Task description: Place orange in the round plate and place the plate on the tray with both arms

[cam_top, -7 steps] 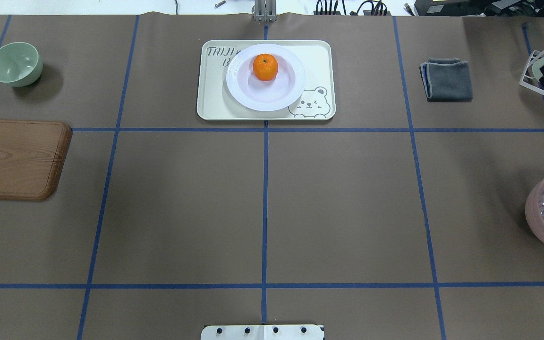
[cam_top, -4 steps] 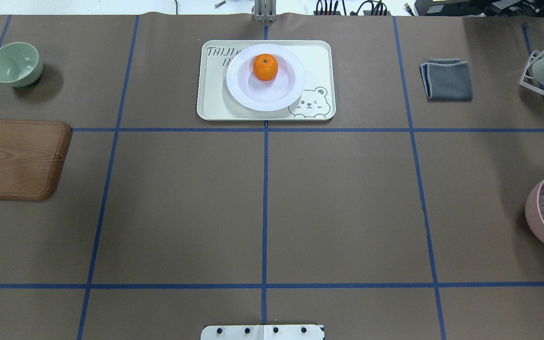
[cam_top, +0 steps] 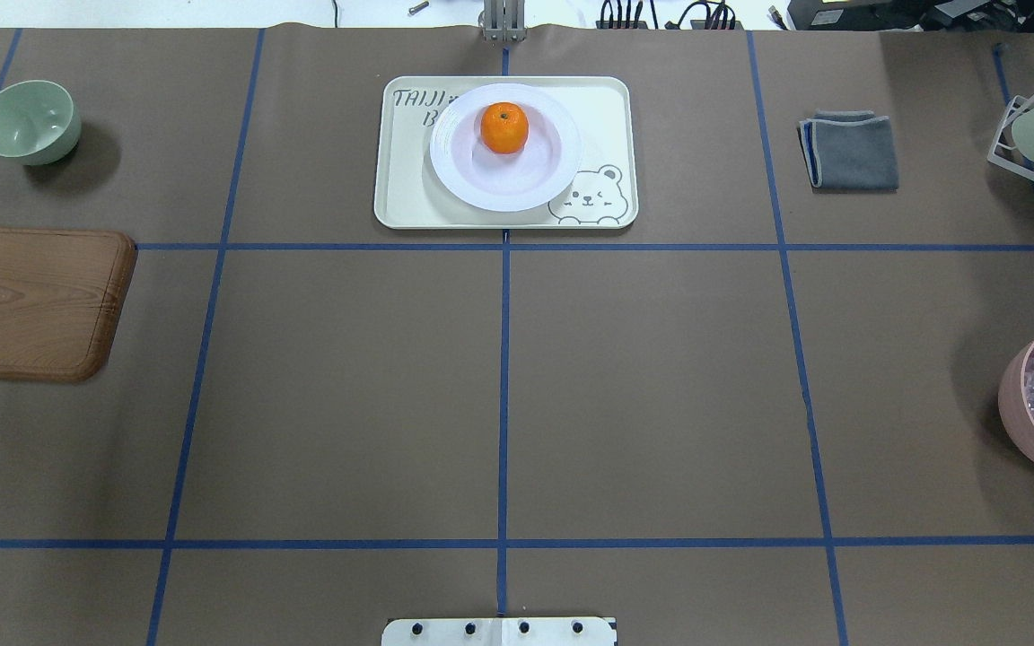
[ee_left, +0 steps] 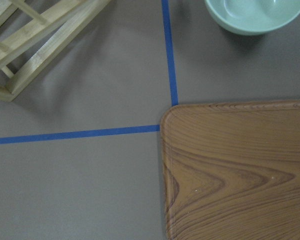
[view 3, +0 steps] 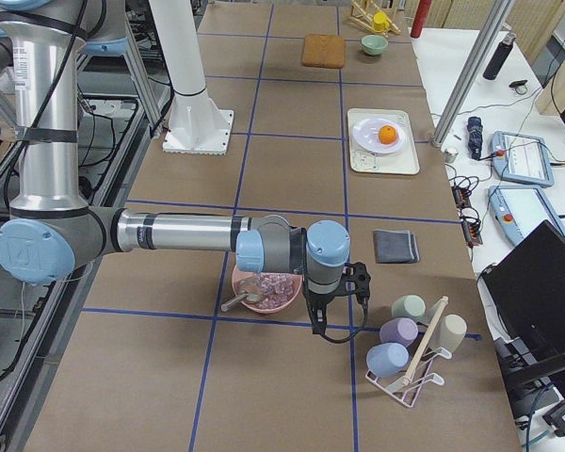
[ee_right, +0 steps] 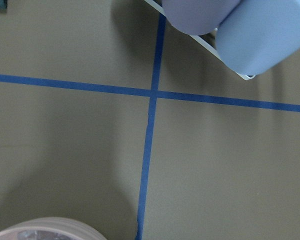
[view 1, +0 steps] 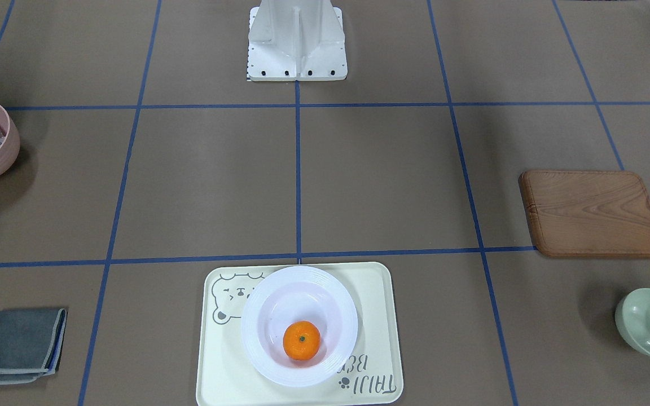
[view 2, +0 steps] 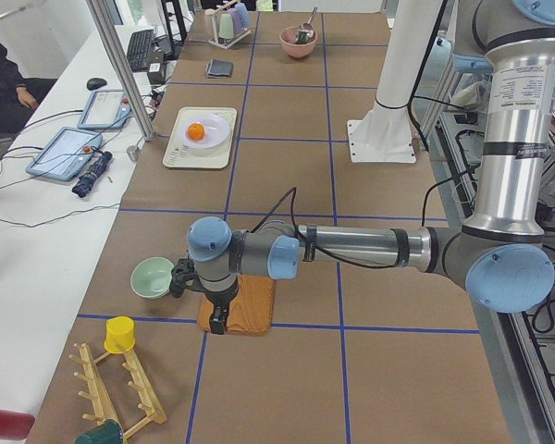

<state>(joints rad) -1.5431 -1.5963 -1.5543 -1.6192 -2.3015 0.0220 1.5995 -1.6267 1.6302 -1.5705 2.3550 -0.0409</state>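
Note:
The orange (cam_top: 504, 127) lies inside the white round plate (cam_top: 535, 184), off-centre toward the far rim. The plate rests on the cream bear tray (cam_top: 400, 193) at the table's far middle. All three also show in the front view: orange (view 1: 301, 340), plate (view 1: 257, 349), tray (view 1: 218, 366). My left gripper (view 2: 219, 322) hangs over the wooden board's end beside the green bowl, far from the tray. My right gripper (view 3: 317, 322) hangs beside the pink bowl. Both show only in the side views, and both are open.
A wooden board (cam_top: 28, 301) and a pale-green bowl (cam_top: 29, 121) sit at the left. On the right are a folded grey cloth (cam_top: 851, 152), a pink bowl (cam_top: 1033, 422) of clear pieces and a white cup rack (cam_top: 1033, 148). A bamboo rack (view 2: 120, 393) stands beyond the left arm.
A second ago black gripper parts showed at the overhead view's left and right edges; both have since withdrawn out of that view. Orange, plate and tray have not moved.

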